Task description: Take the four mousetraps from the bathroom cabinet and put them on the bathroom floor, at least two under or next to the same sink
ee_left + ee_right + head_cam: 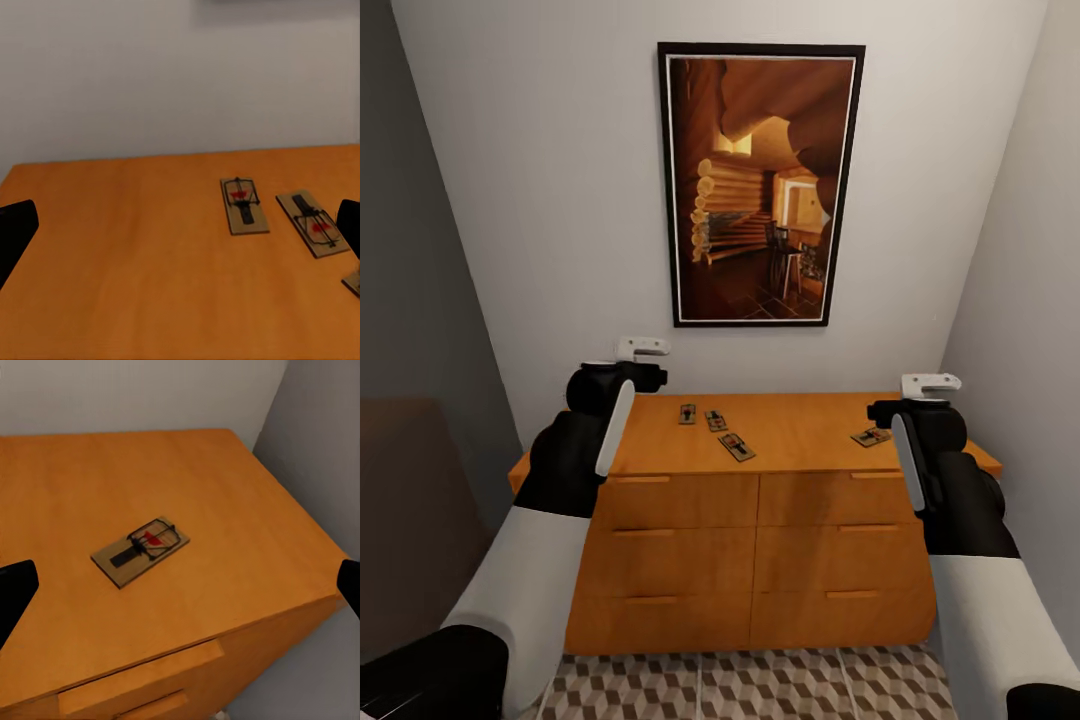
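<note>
The orange-brown cabinet [790, 560] stands against the back wall, and all four mousetraps lie on its top. Two mousetraps [687, 414] [716, 421] lie side by side at mid-left, a third [737, 446] sits nearer the front edge, and a fourth [871, 436] lies at the right. My left gripper [652, 377] hovers over the top's left end, open; its wrist view shows two traps [244, 204] [313, 223] ahead of it. My right gripper [878, 410] is open just beside the right-hand mousetrap [141, 550], with its fingertips [15, 589] wide apart.
A framed picture [760, 185] hangs on the wall above the cabinet. Side walls close in on both sides, and a dark brown object [400, 500] stands at the left. The cube-patterned bathroom floor [760, 685] shows in front of the drawers.
</note>
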You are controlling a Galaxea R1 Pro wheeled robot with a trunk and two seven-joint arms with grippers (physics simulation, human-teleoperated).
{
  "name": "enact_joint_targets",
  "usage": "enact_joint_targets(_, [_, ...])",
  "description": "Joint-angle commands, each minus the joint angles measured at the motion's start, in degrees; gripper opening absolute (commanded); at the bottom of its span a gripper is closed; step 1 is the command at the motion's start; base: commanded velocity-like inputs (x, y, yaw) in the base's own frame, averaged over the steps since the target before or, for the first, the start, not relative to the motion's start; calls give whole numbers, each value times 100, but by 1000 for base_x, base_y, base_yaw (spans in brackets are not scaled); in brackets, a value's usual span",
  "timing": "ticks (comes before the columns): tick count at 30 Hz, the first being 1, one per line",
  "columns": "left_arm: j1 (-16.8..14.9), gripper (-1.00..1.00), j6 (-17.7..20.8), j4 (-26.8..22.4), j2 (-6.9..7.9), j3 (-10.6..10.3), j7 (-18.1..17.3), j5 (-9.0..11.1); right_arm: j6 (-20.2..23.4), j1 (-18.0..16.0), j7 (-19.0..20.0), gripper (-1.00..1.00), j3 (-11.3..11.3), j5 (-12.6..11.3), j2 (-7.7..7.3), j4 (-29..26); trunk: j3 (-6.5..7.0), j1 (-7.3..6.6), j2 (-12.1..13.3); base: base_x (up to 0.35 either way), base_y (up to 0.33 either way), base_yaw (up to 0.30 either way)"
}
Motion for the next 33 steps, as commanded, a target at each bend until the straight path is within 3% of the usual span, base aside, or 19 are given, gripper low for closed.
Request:
enact_joint_targets(1, [-6,100,26,12,-1,-6,22,1,33,-5,24,100,3,40,-1,14,-7,2,-4,178,0,0])
enact_joint_targets(21, [-6,100,43,209,10,-6,22,27,33,-6,66,100,3,17,3,339,-7,2,-4,45,0,0])
enact_joint_targets(33, [-3,100,52,589,-2,-12,18,26,33,-6,69,100,3,14,3,470,-7,2,-4,1,0,0])
